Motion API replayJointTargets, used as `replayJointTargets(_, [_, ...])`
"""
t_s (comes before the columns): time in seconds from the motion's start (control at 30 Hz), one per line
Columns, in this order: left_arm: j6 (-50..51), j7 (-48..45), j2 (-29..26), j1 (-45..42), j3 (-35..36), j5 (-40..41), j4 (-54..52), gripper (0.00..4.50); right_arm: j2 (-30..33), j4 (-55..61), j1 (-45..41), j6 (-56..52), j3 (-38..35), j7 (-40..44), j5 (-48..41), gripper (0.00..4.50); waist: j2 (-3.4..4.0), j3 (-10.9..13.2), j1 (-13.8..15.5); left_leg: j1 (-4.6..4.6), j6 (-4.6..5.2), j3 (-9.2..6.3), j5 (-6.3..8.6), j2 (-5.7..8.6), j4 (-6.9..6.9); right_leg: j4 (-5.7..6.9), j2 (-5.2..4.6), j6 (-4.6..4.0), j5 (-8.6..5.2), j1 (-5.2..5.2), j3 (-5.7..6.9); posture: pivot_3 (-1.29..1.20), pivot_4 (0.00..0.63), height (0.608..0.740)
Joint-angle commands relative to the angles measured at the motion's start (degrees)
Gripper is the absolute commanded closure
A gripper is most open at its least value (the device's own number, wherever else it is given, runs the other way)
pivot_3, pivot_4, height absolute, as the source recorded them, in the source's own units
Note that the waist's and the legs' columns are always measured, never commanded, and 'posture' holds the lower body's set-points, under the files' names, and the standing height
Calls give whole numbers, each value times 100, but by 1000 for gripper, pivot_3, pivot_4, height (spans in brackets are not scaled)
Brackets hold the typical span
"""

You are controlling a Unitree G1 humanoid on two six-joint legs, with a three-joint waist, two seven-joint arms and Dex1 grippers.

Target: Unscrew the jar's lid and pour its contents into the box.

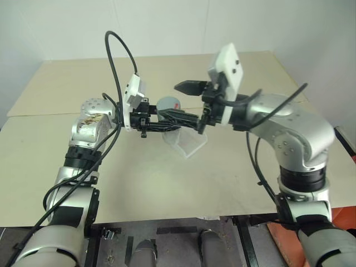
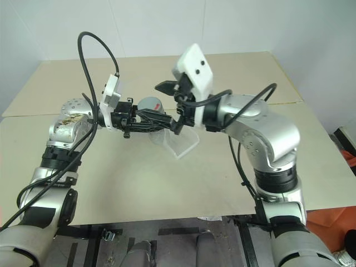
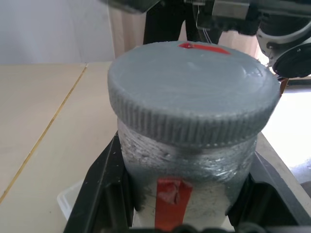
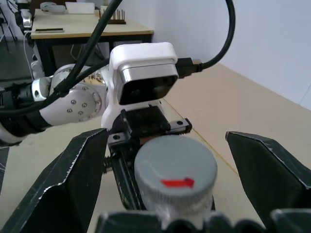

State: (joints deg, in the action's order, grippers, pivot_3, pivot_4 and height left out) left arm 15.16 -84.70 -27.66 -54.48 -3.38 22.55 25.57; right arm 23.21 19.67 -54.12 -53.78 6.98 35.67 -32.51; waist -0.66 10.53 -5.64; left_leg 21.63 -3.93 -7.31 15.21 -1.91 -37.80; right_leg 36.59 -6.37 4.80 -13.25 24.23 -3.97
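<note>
My left gripper (image 1: 186, 118) is shut on the jar (image 3: 184, 170), holding it upright above the table. The jar has a cloudy clear wall with a red strip on it. Its grey ribbed lid (image 3: 192, 87) with a small red mark sits on top, also seen as the lid (image 1: 168, 104) from the head. My right gripper (image 1: 194, 105) is open, one finger (image 4: 63, 184) on each side of the lid and apart from it. The clear box (image 1: 186, 143) lies on the table just below both grippers. The contents are hidden behind the cloudy wall.
The beige table (image 1: 167, 183) has a seam line running across its back part and a front edge close to me. An orange-red object (image 1: 345, 144) stands past the table's right edge. Black cables (image 1: 114, 55) arch over my left wrist.
</note>
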Motion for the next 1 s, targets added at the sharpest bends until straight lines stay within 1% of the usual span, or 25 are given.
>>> replayJointTargets(0.03, [-49, -34, -17, -138, 64, 58, -132, 2548, -113, -199, -218, 310, 88, -36, 219, 21, 0, 0, 0, 1, 0, 0, 0, 0, 0, -1, 0, 0, 0, 0, 0, 0, 150, 740])
replayJointTargets(0.27, [17, -32, -93, -24, 109, 110, -341, 2548, -219, -641, -305, 579, 115, 131, 420, 21, 0, 0, -7, 1, 0, -1, 0, 0, 0, -1, 0, 0, 0, 1, 0, 0, 150, 740])
replayJointTargets(0.43, [69, -8, -192, 49, 149, 131, -434, 2548, -150, -854, -304, 715, 74, 268, 549, 21, 0, 0, -10, 0, -1, 0, 0, 0, 0, 0, 0, 0, 0, 1, 0, 0, 150, 740])
replayJointTargets(0.6, [107, -22, -302, 85, 166, 148, -479, 2548, 31, -991, -239, 791, -191, 370, 514, 21, 0, 0, -6, 0, 0, -1, 0, 0, 0, 0, 0, 0, 0, 1, 0, 0, 150, 740])
replayJointTargets(0.7, [105, -11, -354, 85, 182, 148, -481, 2548, 263, -1009, -113, 830, -296, 450, 550, 21, 0, 0, -1, 1, -1, 0, 0, 0, 0, -1, 0, 0, 0, 1, 0, 0, 150, 740])
replayJointTargets(0.8, [114, 5, -375, 92, 188, 173, -495, 2548, 444, -1021, -24, 802, -459, 432, 505, 21, 0, 0, 2, 2, -1, -1, 0, 0, 0, -2, 0, 0, 0, 1, 0, 0, 150, 740])
replayJointTargets(1.0, [129, 22, -416, 115, 190, 196, -513, 2548, 688, -1047, 61, 852, -553, 345, 452, 21, 0, 0, -12, 0, 0, 0, 0, 0, 0, 0, 0, 0, 0, 1, 0, 0, 150, 740])
